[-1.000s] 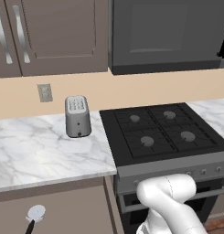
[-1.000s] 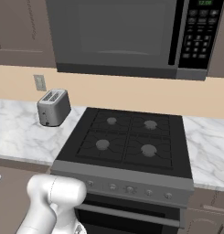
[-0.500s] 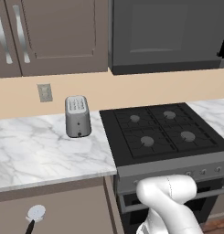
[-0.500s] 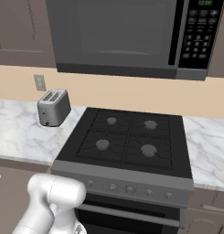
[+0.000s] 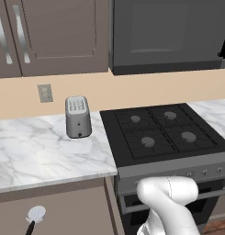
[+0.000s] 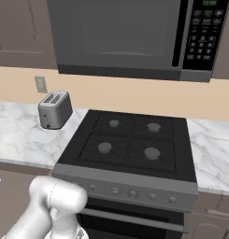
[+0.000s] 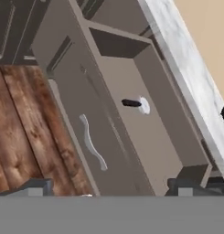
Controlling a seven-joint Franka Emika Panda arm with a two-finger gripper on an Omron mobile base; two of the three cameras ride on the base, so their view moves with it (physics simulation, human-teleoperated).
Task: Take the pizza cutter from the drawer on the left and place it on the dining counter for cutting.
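The robot's two-finger hand [image 7: 109, 186] shows in the hand view as two dark finger tips at the bottom edge, set wide apart with nothing between them, so it stands open. It hangs over the wood-plank floor [image 7: 17, 132] in front of the wide, shallow taupe-brown wooden drawer [image 7: 150, 137], which is pulled out. The slim curved silver pull [image 7: 92, 142] sits on the drawer's flat front.

Inside the drawer lies the small pizza cutter with a pale silver-white round wheel on a thin dark handle [image 7: 135, 104]. It rests flat on the drawer bottom, about midway along, apart from the hand. In the left base view its wheel and the top of its handle show low at the left, under the bench edge.

Above the drawer runs the white bench with grey marble veins [image 5: 45, 151]. Toward its far side, just left of the stove, stands a small silver two-slot toaster [image 5: 78, 117]. To the right is the black four-burner gas stove [image 5: 162, 135], with a row of knobs on its grey front.

On the beige wall beyond the toaster is a pale wall outlet [image 5: 45, 93]. Above hang taupe-brown cabinet doors with upright silver handles [image 5: 63, 34], and over the stove a dark grey microwave with a keypad on its right [image 6: 134, 35].
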